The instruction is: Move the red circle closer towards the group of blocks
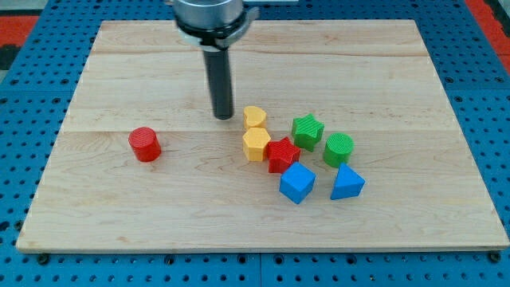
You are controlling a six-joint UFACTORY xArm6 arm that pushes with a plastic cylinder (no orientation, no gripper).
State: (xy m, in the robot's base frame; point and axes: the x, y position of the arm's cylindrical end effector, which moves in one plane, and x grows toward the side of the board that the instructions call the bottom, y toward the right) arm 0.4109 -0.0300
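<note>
The red circle (pixel 145 144) stands alone on the wooden board (pixel 119 215), left of centre. The group lies to its right: a yellow heart (pixel 254 117), a yellow hexagon (pixel 256 144), a red star (pixel 282 153), a green star (pixel 307 129), a green circle (pixel 339 148), a blue cube (pixel 297 182) and a blue triangle (pixel 347 183). My tip (pixel 223 117) rests on the board just left of the yellow heart, well to the right of and above the red circle.
The board lies on a blue perforated table (pixel 24 96). The arm's grey mount (pixel 209 20) hangs over the board's top edge.
</note>
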